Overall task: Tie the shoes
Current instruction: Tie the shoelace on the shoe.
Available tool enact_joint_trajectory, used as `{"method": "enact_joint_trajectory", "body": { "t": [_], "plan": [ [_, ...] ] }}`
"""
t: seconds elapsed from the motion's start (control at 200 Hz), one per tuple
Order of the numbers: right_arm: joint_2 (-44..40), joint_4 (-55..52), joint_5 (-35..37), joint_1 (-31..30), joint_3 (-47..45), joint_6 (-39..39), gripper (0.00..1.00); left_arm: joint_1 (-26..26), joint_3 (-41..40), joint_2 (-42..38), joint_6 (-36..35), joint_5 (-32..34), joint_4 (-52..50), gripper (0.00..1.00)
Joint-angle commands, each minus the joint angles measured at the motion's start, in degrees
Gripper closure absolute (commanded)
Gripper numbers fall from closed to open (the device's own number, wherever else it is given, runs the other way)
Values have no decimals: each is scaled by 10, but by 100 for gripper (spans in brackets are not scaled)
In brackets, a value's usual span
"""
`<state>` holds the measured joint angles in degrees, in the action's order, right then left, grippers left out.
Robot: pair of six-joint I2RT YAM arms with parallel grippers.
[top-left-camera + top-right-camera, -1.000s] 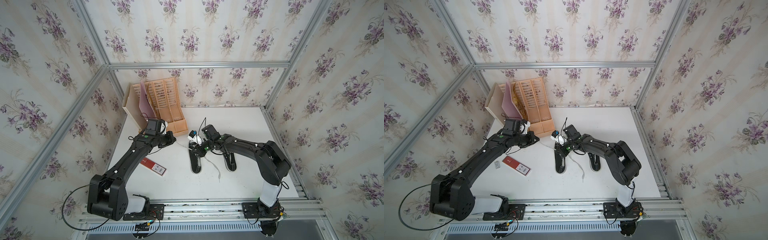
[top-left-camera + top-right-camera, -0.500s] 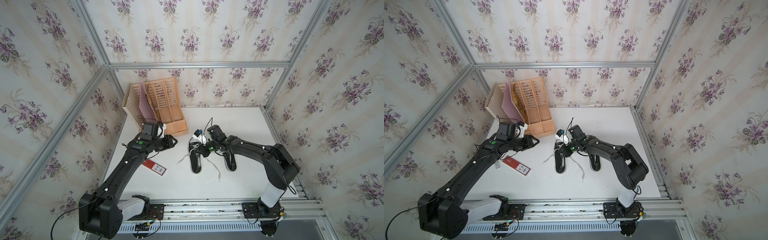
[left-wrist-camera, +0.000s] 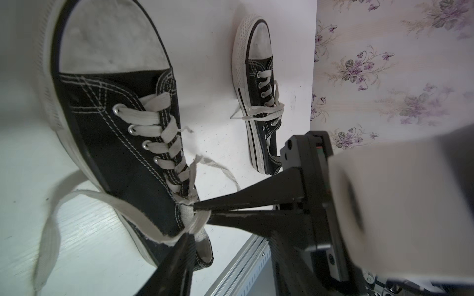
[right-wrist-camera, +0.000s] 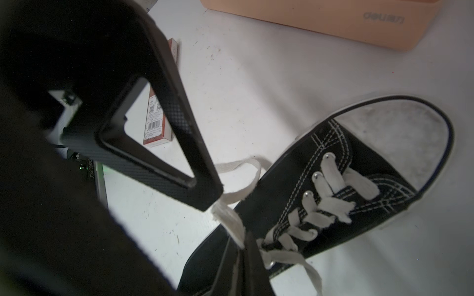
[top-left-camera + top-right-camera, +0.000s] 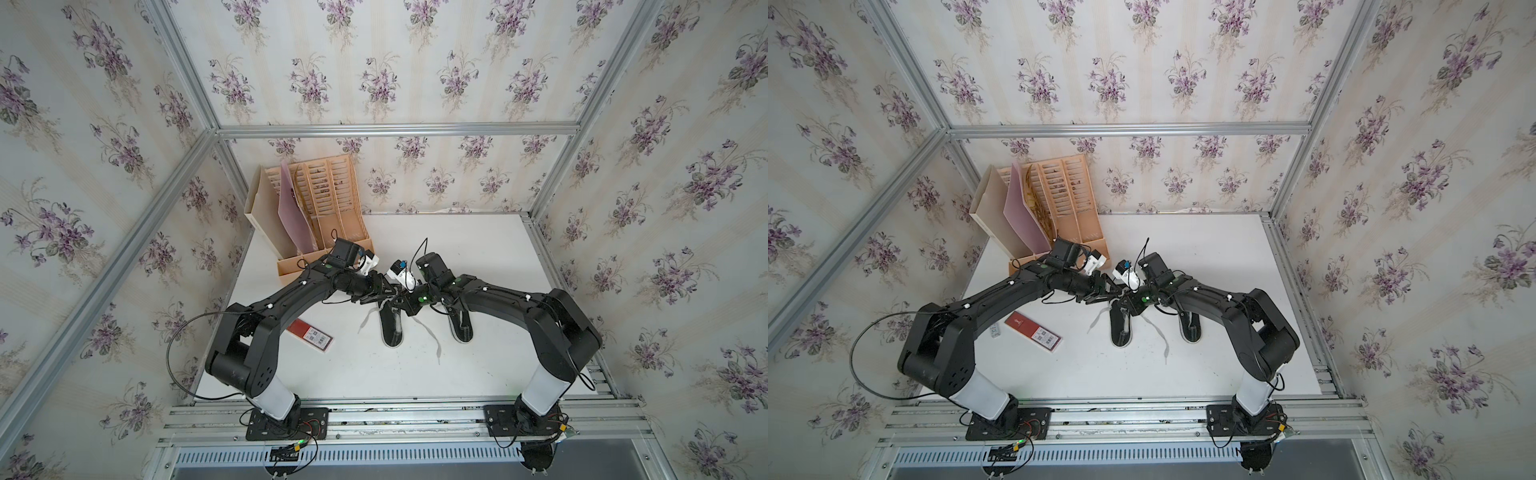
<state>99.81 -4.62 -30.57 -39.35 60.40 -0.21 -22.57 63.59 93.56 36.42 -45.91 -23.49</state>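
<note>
Two black shoes with white toe caps stand side by side on the white table; in both top views they are the left shoe (image 5: pixel 392 328) (image 5: pixel 1121 332) and the right shoe (image 5: pixel 462 326). Both grippers meet over the left shoe's top eyelets. My right gripper (image 5: pixel 402 297) (image 3: pixel 202 208) (image 4: pixel 243 242) is shut on that shoe's white lace (image 3: pixel 198 220) near the tongue. My left gripper (image 5: pixel 387 292) is open beside it, one of its fingers (image 4: pixel 179 153) touching the same lace. Loose lace ends trail left (image 5: pixel 368 318) and right (image 5: pixel 432 345) of the shoe.
A peach file organizer (image 5: pixel 324 216) stands at the back left, close behind my left wrist. A red box (image 5: pixel 311 334) lies on the table left of the shoes. The metal rail (image 5: pixel 395 409) runs along the front edge, and the cage walls close in on both sides.
My left gripper opened and let go of the lace end, which dropped left of the shoe. The left arm then swung right to the shoe. The right gripper stayed shut in place.
</note>
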Motion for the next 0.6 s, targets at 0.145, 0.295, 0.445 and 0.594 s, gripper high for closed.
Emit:
{"method": "enact_joint_trajectory", "body": {
  "t": [0.145,0.295,0.445,0.594],
  "plan": [
    [-8,30,8,0,-12,25,100,-1,3,20,5,16,-16,48],
    [-10,39,8,0,-16,36,100,0,6,36,9,14,-17,48],
    [-10,51,2,-1,-20,47,100,-2,10,53,10,1,-9,51],
    [-10,56,1,-1,-25,51,100,-8,20,69,14,-8,1,56]
  ]
}}
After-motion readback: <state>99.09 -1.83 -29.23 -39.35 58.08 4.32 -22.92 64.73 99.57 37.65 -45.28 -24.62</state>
